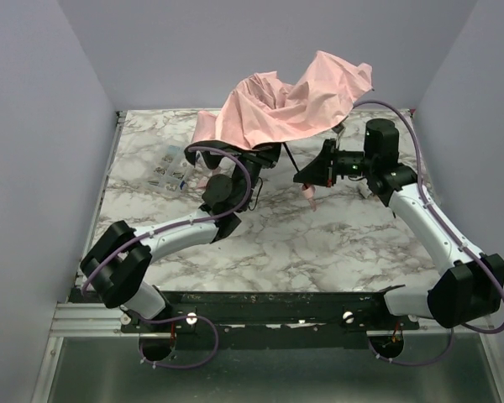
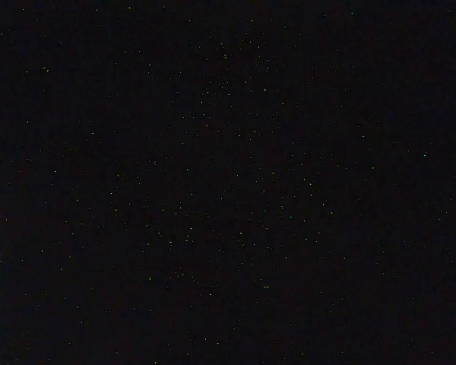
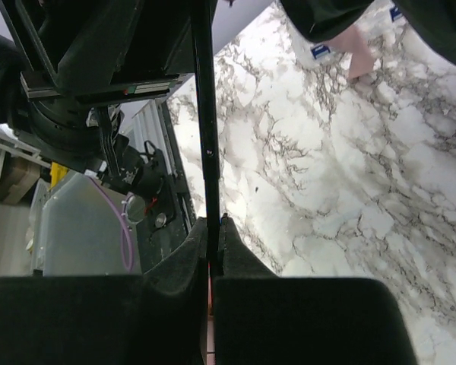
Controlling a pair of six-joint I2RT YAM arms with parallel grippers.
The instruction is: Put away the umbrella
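The umbrella (image 1: 286, 105) is in the upper middle of the top view, at the far side of the table (image 1: 319, 243). Its pink cloth is not folded up. It sits in a big, loose, crumpled heap, held up off the table.

The right gripper (image 3: 215, 243) is pinched tight on the thin dark shaft (image 3: 205, 137). In the right wrist view, the shaft runs straight up from between the two black fingers (image 3: 243, 262) to the top of the frame.

The left arm (image 1: 181, 228) reaches up under the pink cloth. The left gripper is tucked in there and the left wrist view is all black, so I cannot tell if it is holding anything.

The umbrella looks light. The cloth is soft and floppy, so it will sag, slide and cover things up. A pinch on the cloth alone would likely just pull a fold. The shaft is hard and stiff, so it looks like the best place to hold. It is also thin and smooth, so it may turn or slip in the fingers. The thin ribs under the cloth could bend if they are squeezed hard.
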